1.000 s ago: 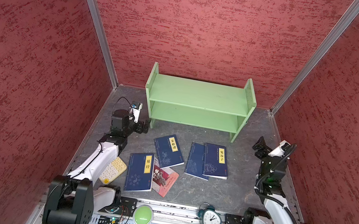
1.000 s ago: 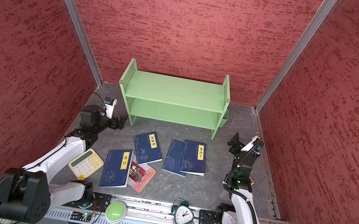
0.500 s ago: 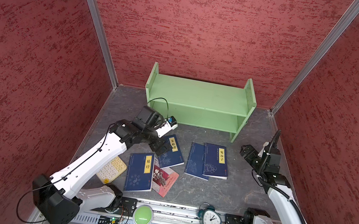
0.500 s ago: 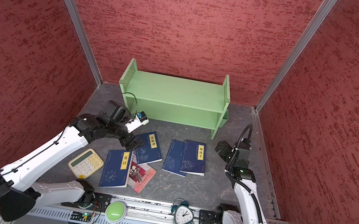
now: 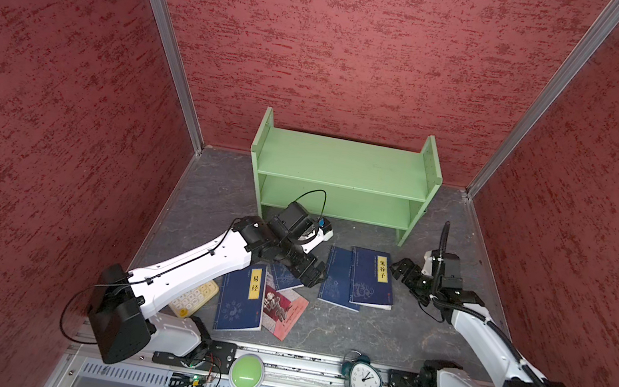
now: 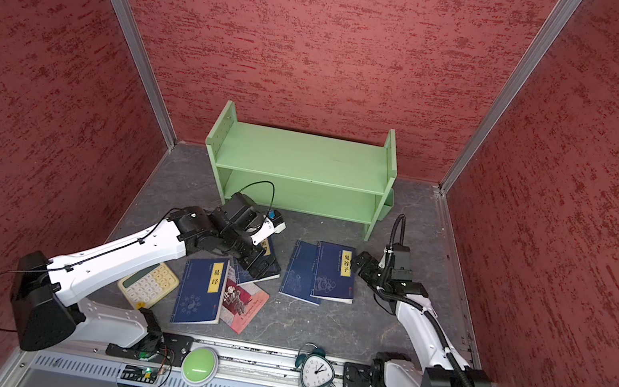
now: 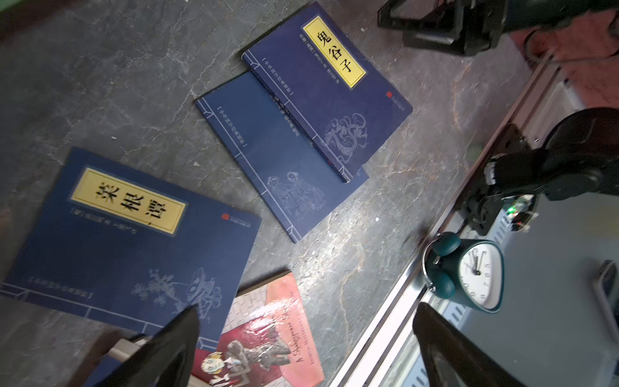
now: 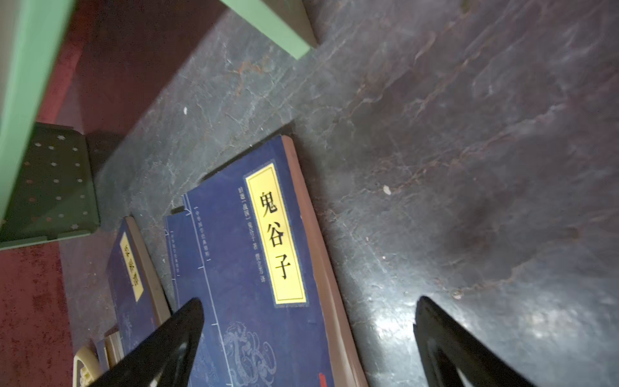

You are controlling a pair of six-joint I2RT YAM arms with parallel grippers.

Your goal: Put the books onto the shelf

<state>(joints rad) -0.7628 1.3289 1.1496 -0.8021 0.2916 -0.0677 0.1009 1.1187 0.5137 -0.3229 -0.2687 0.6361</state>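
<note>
Navy book [image 5: 283,279] mostly beneath left tool [image 5: 314,277]

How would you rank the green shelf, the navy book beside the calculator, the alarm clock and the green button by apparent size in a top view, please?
1. green shelf
2. navy book
3. alarm clock and green button: nearly alike and both nearest the camera, so unranked.

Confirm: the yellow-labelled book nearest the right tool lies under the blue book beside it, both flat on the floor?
No: the yellow-labelled book nearest the right tool lies on top of the blue book beside it, as the left wrist view shows. Both are flat on the floor.
</note>
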